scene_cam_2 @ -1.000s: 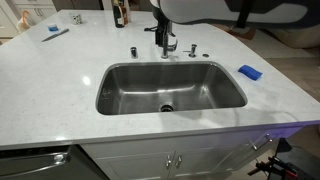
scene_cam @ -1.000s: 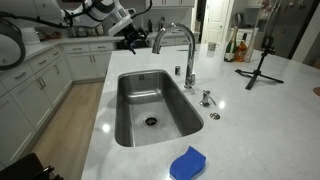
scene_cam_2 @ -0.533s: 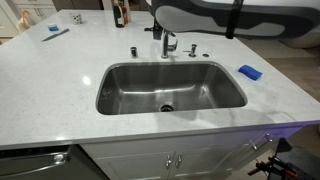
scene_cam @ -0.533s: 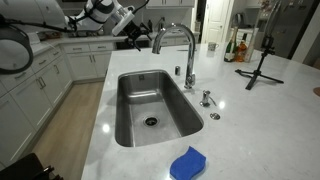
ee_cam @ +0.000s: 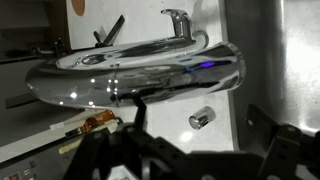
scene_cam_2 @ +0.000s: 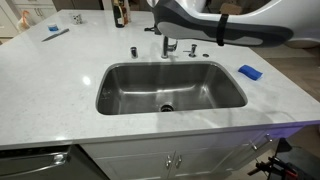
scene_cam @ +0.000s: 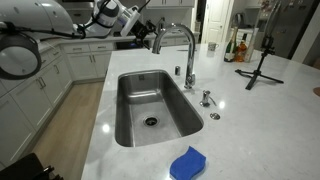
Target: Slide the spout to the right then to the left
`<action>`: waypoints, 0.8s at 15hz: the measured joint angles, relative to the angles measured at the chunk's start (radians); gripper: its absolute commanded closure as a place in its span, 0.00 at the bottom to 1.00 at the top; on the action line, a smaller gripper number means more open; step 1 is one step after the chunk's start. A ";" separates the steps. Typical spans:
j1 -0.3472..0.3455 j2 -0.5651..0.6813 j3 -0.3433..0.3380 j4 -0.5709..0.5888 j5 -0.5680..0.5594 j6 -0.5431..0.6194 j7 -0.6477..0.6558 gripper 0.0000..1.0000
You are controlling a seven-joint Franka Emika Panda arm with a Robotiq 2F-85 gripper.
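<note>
1 rigid chrome tube, the spout (scene_cam: 191, 50), stands on the counter at the edge of the sink (scene_cam: 124, 110) and arches over the basin; slick and stiff, it should swivel at its base under a sideways push high on the arch. The gripper (ee_cam: 195, 150) hangs just beside the outlet end, jaws apparently spread, though the dark wrist view leaves doubt.

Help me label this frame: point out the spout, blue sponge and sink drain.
spout (scene_cam: 176, 27), an exterior view, top of its arch.
blue sponge (scene_cam: 186, 163), an exterior view, its middle.
sink drain (scene_cam: 150, 119), an exterior view, its centre.
</note>
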 measured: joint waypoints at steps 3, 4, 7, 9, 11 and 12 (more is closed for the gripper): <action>-0.012 0.025 -0.001 0.030 0.000 0.016 0.000 0.00; -0.017 0.033 -0.001 0.040 0.000 0.021 0.000 0.00; -0.027 0.046 -0.001 0.060 0.000 0.037 0.000 0.00; -0.031 0.046 -0.001 0.063 -0.001 0.040 -0.001 0.00; -0.034 0.046 -0.004 0.068 -0.002 0.040 -0.002 0.00; -0.036 0.046 -0.007 0.071 -0.003 0.040 -0.002 0.00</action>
